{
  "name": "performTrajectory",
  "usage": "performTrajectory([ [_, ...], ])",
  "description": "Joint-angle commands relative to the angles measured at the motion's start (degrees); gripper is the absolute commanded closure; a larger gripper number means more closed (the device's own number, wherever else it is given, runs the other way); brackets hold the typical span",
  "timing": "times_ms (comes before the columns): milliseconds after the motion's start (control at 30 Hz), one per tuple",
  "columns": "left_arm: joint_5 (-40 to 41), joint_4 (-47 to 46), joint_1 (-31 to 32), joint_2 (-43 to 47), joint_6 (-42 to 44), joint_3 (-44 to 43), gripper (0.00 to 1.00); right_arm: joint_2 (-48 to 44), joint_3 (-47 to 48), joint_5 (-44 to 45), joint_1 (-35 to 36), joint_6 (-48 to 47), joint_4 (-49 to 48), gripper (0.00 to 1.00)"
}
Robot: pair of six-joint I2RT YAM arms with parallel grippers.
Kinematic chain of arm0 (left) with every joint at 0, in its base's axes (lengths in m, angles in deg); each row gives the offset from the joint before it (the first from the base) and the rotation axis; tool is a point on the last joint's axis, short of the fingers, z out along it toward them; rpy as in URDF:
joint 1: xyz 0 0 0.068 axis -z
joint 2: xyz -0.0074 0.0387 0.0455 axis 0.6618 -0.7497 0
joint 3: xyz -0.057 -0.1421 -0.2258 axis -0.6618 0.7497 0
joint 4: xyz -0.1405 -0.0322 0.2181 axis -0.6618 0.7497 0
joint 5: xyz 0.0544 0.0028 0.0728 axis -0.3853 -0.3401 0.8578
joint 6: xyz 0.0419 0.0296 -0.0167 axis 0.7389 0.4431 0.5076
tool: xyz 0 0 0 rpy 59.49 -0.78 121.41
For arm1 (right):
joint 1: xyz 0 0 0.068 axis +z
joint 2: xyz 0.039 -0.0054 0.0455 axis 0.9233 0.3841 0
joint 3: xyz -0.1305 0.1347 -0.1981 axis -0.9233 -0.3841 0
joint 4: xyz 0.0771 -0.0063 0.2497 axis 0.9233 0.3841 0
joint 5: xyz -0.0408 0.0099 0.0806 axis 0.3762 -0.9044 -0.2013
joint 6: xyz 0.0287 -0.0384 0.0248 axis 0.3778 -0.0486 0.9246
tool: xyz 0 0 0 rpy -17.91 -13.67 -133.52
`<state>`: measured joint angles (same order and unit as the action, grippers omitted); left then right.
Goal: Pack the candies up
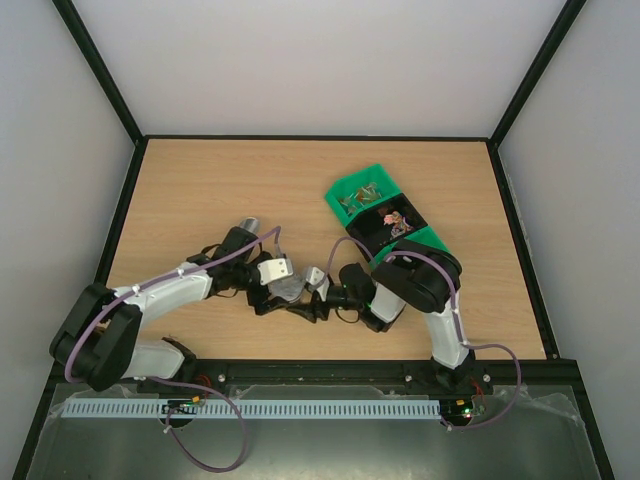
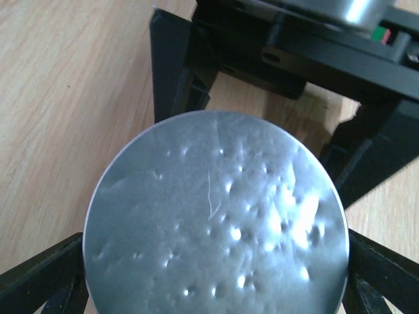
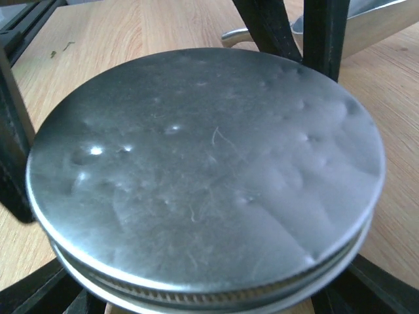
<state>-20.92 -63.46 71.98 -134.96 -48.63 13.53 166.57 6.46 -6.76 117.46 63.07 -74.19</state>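
Candies (image 1: 366, 193) lie in the green bins (image 1: 432, 240) at two o'clock on the table, overhead. Left wrist: left gripper (image 2: 215, 291) clamps the silver lid (image 2: 216, 216). Right wrist: right gripper (image 3: 209, 306) grips the jar (image 3: 118, 306) beneath, scoop (image 3: 373, 26) at one o'clock. Whether the jar is filled cannot be told.

No readable text, label, brand, number or sign anywhere in views.

The round dented silver metal lid (image 2: 216, 216) hides whatever it caps, and its near rim is cropped. A shiny metal scoop (image 3: 376, 23) runs off-frame. The tiny mixed-colour candies (image 1: 398, 222) are indistinct. The right arm (image 1: 420, 285) covers one end of the green plastic bins (image 1: 432, 238).
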Motion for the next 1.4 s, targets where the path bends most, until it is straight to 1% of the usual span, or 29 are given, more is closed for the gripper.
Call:
performTrajectory([
  [0, 3.4, -6.4, 1.2, -0.1, -6.0, 0.4, 0.01, 1.4, 1.0, 2.8, 0.9, 3.6, 1.6, 0.70],
  [167, 4.6, -7.6, 1.6, 0.3, -7.5, -0.1, 0.01, 2.0, 1.8, 3.6, 0.9, 4.8, 1.7, 0.70],
  [267, 4.6, -7.5, 1.8, -0.1, -7.0, -0.3, 0.02, 2.0, 1.8, 4.0, 0.9, 4.7, 1.9, 0.70],
  [467, 3.9, -5.0, 1.9, -1.3, -3.8, -0.3, 0.11, 1.6, 1.4, 2.7, 0.9, 3.7, 2.2, 0.70],
  [633, 2.1, -2.3, 1.9, 0.4, 2.1, -0.1, 0.20, 1.3, 0.8, -2.7, 0.9, 1.3, 2.9, 0.70],
  [733, 0.5, 0.3, 1.8, 0.6, 5.9, -0.6, 0.24, 0.9, 0.7, -5.8, 0.9, -0.3, 4.0, 0.70],
  [967, -3.5, 6.8, 1.8, -0.5, 14.8, -1.7, 0.28, -0.3, 0.5, -11.2, 0.9, -3.2, 6.4, 0.70],
  [1100, -4.2, 9.3, 1.8, -2.0, 18.8, -2.1, 0.30, -1.0, 0.5, -11.9, 0.9, -4.6, 7.4, 0.70],
  [1133, -4.1, 9.2, 1.9, -2.3, 19.0, -2.2, 0.30, -1.2, 0.5, -11.6, 0.9, -4.8, 7.6, 0.68],
  [1200, -3.9, 8.6, 1.5, -2.9, 18.5, -2.1, 0.30, -1.6, 0.5, -11.1, 0.9, -4.8, 7.8, 0.62],
  [1300, -4.0, 7.7, 0.5, -3.7, 17.5, -2.3, 0.30, -2.3, 0.5, -10.3, 0.8, -4.5, 8.2, 0.50],
  [1367, -4.1, 6.8, -0.5, -4.0, 16.6, -2.5, 0.30, -2.8, 0.6, -9.9, 0.4, -3.7, 8.2, 0.39],
])
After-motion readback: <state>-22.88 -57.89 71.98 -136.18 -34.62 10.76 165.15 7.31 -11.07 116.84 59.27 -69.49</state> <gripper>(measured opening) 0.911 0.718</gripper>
